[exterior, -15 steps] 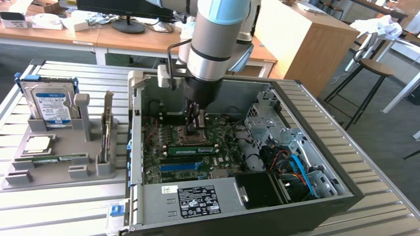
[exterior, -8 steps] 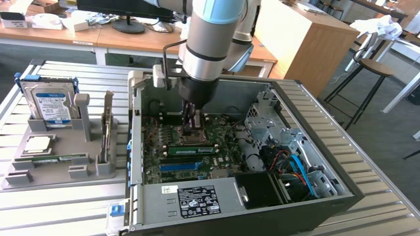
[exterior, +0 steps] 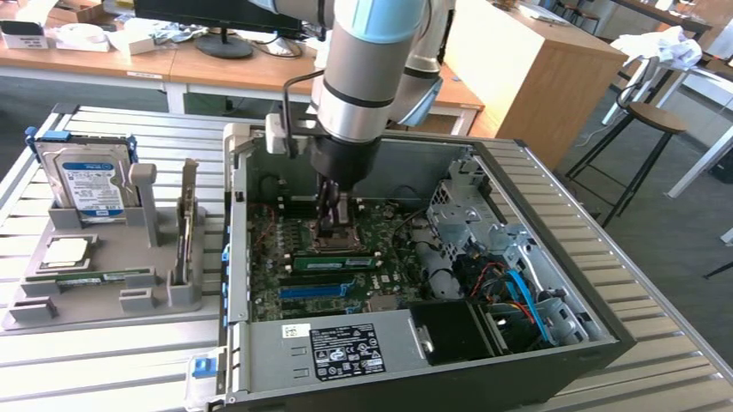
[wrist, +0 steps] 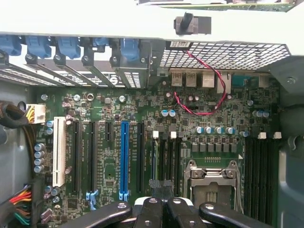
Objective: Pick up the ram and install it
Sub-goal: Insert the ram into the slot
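The claw is down inside the open computer case, which lies on its side on the slatted metal table. Its fingers are pressed together and grip nothing. In the wrist view the closed tips of the claw hang over the bank of memory slots, with the empty processor socket just beside them.

The ram is not in the claw. In the exterior view it is a green stick that stands on its long edge in a slot on the motherboard, just beside the claw's tips at about 6 o'clock from them. The blue expansion slot runs parallel to it, further out at 6 o'clock. From the wrist the ram shows edge-on as a thin strip in the white-clipped slot furthest from the processor socket, running away from the fingertips. I cannot tell whether the tips touch its top edge.

At 9 o'clock from the case, well apart from the claw, a grey holder carries the hard drive upright, the square processor chip lying flat, and a second green stick lying flat in a groove.
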`<state>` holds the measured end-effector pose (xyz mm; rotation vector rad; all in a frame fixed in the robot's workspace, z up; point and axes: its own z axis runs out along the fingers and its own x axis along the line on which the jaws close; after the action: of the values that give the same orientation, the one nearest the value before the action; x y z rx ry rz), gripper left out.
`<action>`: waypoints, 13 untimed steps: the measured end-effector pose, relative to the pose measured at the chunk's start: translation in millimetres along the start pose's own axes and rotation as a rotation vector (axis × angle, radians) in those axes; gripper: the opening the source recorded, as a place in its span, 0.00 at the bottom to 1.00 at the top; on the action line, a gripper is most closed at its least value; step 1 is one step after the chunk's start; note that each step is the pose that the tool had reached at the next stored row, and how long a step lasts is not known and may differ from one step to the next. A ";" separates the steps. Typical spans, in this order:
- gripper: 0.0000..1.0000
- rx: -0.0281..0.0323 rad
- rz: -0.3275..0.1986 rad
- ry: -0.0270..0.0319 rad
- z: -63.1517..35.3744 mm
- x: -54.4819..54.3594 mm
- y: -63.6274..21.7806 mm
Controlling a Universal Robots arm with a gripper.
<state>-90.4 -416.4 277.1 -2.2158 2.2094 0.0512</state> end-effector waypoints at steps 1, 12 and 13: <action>0.10 0.0000 0.000 0.0000 1.0 0.0 0.0; 0.10 -0.0001 0.000 0.0001 8.7 0.3 -0.1; 0.10 -0.0001 0.000 0.0001 8.8 0.3 -0.1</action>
<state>-90.5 -416.4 268.4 -2.2158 2.2096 0.0512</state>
